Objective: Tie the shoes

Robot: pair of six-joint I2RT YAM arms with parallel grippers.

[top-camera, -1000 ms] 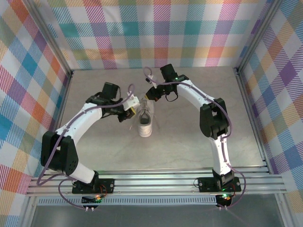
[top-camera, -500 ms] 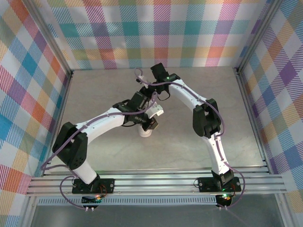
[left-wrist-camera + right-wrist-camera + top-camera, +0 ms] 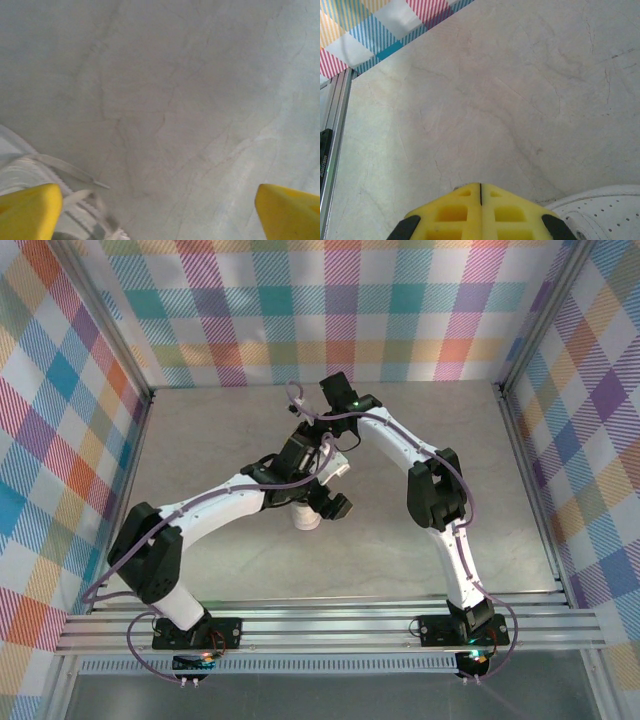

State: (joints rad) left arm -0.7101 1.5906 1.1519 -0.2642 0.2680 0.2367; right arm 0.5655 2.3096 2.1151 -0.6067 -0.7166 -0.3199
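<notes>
The white sneaker (image 3: 305, 519) lies mid-table, mostly covered by my left arm, with just its heel end poking out. My left gripper (image 3: 336, 503) hangs just right of the shoe. In the left wrist view the left gripper (image 3: 160, 212) is open, its yellow fingertips (image 3: 30, 209) far apart over bare table. A thin white lace (image 3: 75, 172) and the shoe's edge (image 3: 15, 167) lie at the lower left. My right gripper (image 3: 322, 441) sits at the shoe's far end. Its yellow fingers (image 3: 470, 210) are pressed together, no lace visible between them, and the perforated shoe upper (image 3: 602, 210) is at bottom right.
Both arms cross over the middle of the grey marbled table (image 3: 220, 420). Plaid walls enclose the back and sides, with a metal corner post (image 3: 332, 120) and a rail (image 3: 330, 625) along the near edge.
My left arm swung from the shoe's left side across it and now ends to its right. The right gripper shifted a little left and stays at the far end.
</notes>
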